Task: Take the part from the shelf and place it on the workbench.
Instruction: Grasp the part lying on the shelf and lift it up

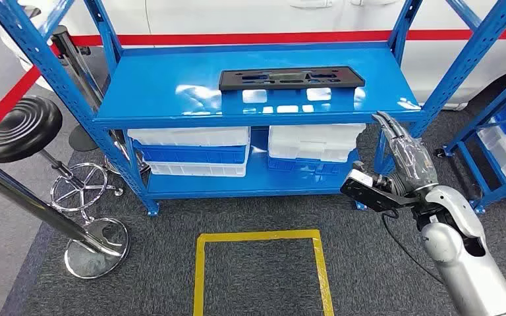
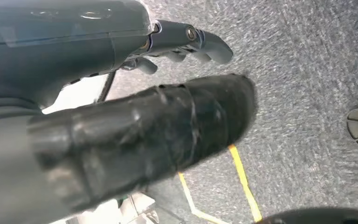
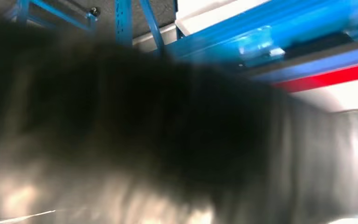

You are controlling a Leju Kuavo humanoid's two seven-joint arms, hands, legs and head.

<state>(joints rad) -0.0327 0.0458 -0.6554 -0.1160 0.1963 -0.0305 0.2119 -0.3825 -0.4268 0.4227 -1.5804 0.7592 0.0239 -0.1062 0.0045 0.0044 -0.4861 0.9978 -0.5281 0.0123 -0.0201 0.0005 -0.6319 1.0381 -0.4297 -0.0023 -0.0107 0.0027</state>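
The part (image 1: 292, 78) is a long, flat, black plate with holes cut in it. It lies flat on the top board of the blue shelf (image 1: 171, 92), toward the right side.

The head view is looking forward and down from high on the body at the blue shelf (image 1: 250, 92) and the yellow floor square (image 1: 261, 270) before it. The left wrist view is sitting close behind the left hand (image 2: 135, 135), facing the carpet and sharing that yellow tape. The right wrist view, blurred by the right hand (image 3: 158, 140), is facing the shelf's front edge.
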